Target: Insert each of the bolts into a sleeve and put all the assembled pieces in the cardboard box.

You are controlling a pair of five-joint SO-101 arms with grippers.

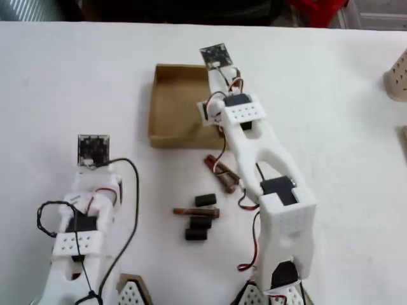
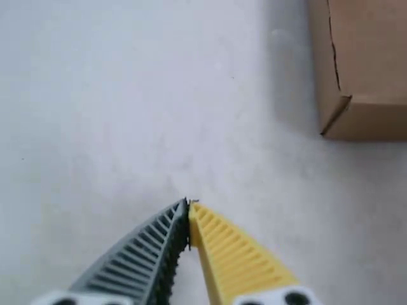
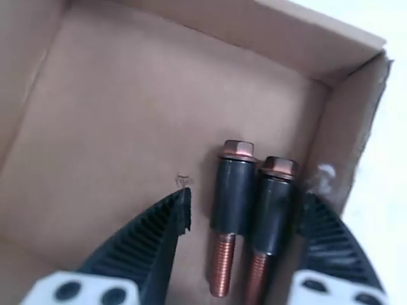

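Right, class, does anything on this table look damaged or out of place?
Nothing serious. The box shows a thin dark line near one corner, either a split or a flap seam. The two sleeved bolts inside lie neatly side by side. The loose bolts and sleeves lie scattered on the table.

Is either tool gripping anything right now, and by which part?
Nothing is held. The right tool is open above two sleeved bolts lying in the box; the left tool is shut, empty, over the table.
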